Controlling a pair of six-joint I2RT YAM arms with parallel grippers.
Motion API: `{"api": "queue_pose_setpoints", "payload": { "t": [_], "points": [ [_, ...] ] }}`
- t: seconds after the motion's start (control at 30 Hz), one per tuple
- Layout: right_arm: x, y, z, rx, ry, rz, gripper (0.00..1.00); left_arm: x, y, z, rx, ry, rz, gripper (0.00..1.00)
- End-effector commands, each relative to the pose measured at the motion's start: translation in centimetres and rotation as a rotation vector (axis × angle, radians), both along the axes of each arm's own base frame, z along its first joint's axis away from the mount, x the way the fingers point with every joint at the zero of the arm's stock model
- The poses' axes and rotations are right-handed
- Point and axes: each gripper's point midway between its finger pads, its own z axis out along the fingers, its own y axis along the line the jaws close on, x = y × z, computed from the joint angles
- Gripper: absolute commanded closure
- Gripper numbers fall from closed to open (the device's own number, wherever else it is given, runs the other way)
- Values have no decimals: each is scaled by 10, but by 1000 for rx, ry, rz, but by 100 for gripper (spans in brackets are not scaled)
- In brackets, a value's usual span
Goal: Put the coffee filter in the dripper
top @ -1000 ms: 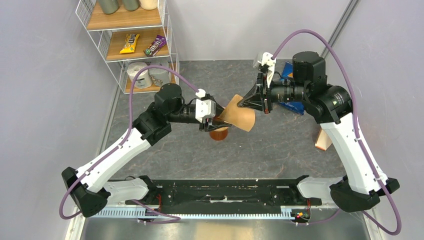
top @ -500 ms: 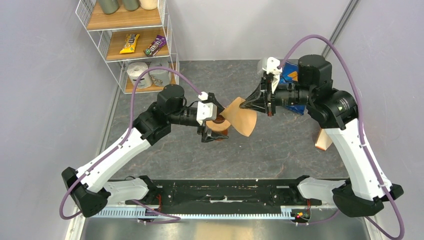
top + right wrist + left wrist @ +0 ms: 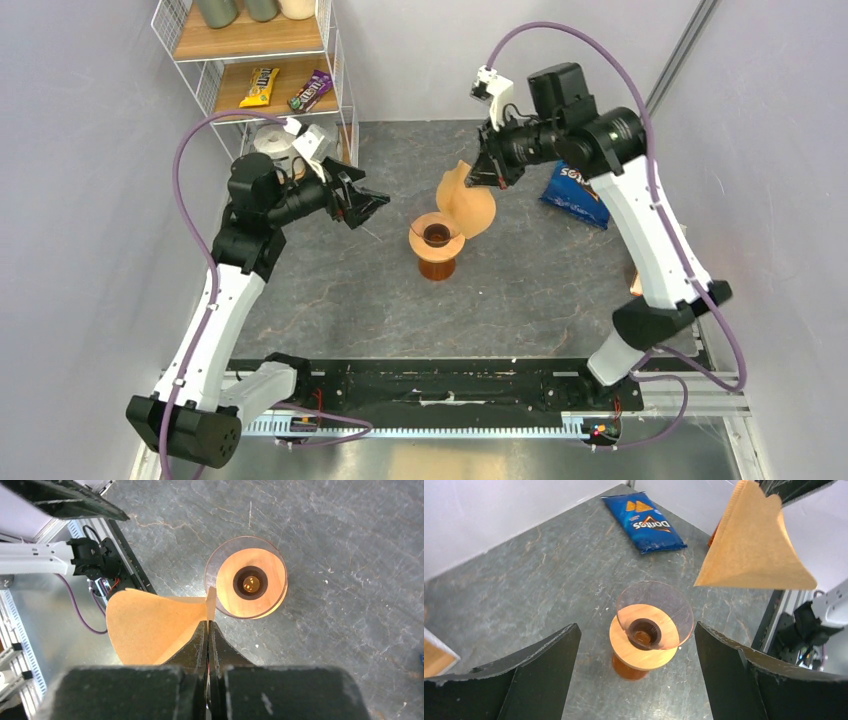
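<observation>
The dripper stands upright mid-table, an orange-brown funnel with a clear cone and a dark centre hole; it also shows in the left wrist view and the right wrist view. My right gripper is shut on the edge of the coffee filter, a light-brown paper cone held in the air just above and behind the dripper's rim. The filter also shows at the upper right of the left wrist view. My left gripper is open and empty, raised to the left of the dripper.
A blue crisp bag lies to the right of the dripper, also in the left wrist view. A wire shelf with snack bars and paper rolls stands at the back left. A pack of paper filters is at the right edge.
My left gripper has let go of the filter, opened and pulled back up to the left. My right gripper has swung left and back, carrying the filter to hang over the dripper.
</observation>
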Motion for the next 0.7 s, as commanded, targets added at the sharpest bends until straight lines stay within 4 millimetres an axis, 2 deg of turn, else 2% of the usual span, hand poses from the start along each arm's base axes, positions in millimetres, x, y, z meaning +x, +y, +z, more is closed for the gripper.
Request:
{"api": "queue_pose_setpoints", "payload": {
  "t": [0.0, 0.17, 0.3, 0.67],
  "points": [
    [9, 1, -16, -74, 149, -104, 100, 2, 12, 8, -117, 74, 112, 7],
    [30, 11, -43, -136, 239, -152, 100, -5, 17, 1, -155, 86, 146, 7],
    [35, 17, -68, -180, 321, -149, 100, -5, 18, -3, -161, 87, 156, 7],
    [54, 36, -109, -186, 386, -134, 100, -1, 15, -7, -160, 98, 138, 6]
  ]
}}
